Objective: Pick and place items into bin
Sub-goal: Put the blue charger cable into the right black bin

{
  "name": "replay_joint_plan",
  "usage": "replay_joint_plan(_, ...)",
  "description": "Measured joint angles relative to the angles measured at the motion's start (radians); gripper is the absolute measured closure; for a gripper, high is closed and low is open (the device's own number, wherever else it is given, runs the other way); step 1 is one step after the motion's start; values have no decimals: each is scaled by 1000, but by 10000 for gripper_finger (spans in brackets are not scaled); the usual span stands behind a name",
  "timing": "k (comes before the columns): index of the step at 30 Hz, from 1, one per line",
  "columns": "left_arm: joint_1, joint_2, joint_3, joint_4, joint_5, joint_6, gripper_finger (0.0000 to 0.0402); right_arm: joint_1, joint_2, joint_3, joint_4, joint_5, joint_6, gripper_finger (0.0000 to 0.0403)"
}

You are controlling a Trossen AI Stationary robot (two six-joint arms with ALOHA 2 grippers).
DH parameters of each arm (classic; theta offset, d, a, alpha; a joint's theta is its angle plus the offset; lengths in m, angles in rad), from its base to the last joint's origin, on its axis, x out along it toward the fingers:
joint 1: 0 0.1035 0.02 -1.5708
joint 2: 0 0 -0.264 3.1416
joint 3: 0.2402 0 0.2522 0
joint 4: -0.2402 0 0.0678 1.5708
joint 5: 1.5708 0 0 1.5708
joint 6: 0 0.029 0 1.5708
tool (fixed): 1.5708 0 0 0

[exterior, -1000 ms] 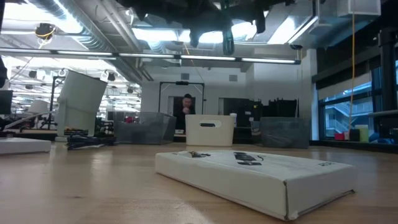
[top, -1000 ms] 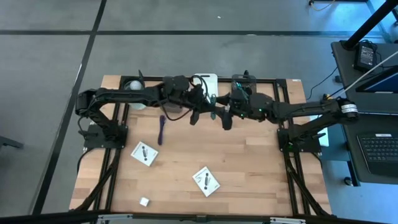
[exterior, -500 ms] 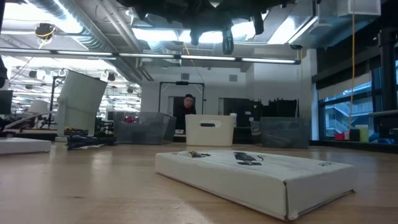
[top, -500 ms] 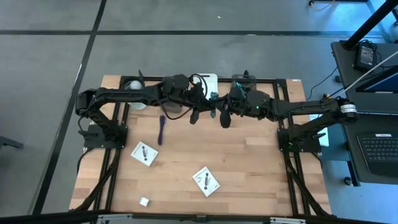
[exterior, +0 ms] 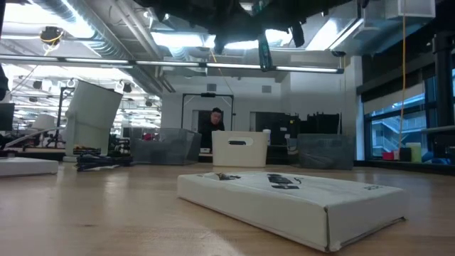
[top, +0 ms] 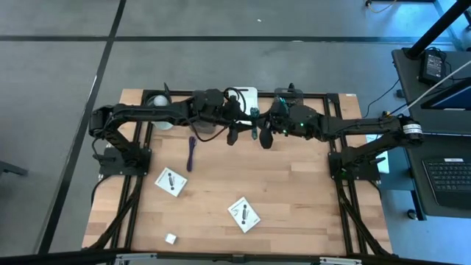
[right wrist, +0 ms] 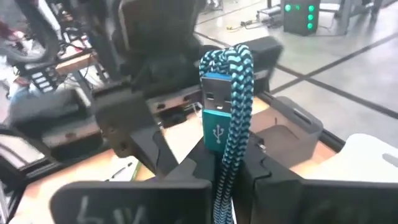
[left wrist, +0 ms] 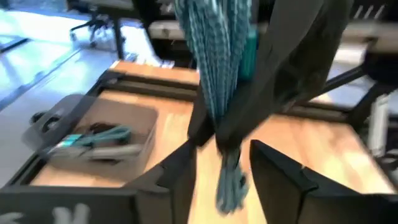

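The two dark arms meet over the far middle of the light wooden desk point(top: 294, 191). The right claw point(right wrist: 227, 171) is clamped on a braided teal-and-black cable with a teal USB plug point(right wrist: 225, 124), the cable pinched between its two dark fingers and looping up above them. In the high view this cable point(top: 253, 126) hangs between the two claws, just in front of the white bin point(top: 245, 96) at the desk's far edge. The left claw point(left wrist: 217, 168) has its fingers parted, standing on either side of the cable's dangling end point(left wrist: 229, 177) without pressing it.

A shallow grey tray point(left wrist: 93, 140) holding more teal and grey ties lies on the desk beyond the left claw. On the desk's near half lie two white square packets with black marks point(top: 171, 181) point(top: 243, 213), well apart; a purple stick point(top: 190, 152) lies near the left arm, and a tiny white cube point(top: 171, 238) sits near the front edge
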Motion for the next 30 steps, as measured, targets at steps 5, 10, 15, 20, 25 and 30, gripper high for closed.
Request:
replay_joint_plan(5, 26, -71, -1, -191, -70, 51, 226, -50, -9, 31, -107, -1, 22, 386)
replay_joint_plan(10, 53, -153, 0, -391, -96, 51, 222, -148, -9, 134, -317, -1, 22, 387)
replay_joint_plan(15, 59, -191, -6, -539, -180, -43, 227, -323, 14, 248, -551, 0, 40, 386)
replay_joint_plan(20, 59, -193, -7, -644, -246, -52, 228, -508, 84, 322, -767, -27, 85, 387)
replay_joint_plan(25, 48, -193, -7, -648, -246, -56, 228, -640, 189, 328, -822, -152, 109, 387)
replay_joint_plan(30, 36, -193, -7, -648, -246, -80, 238, -702, 310, 328, -836, -214, 107, 387)
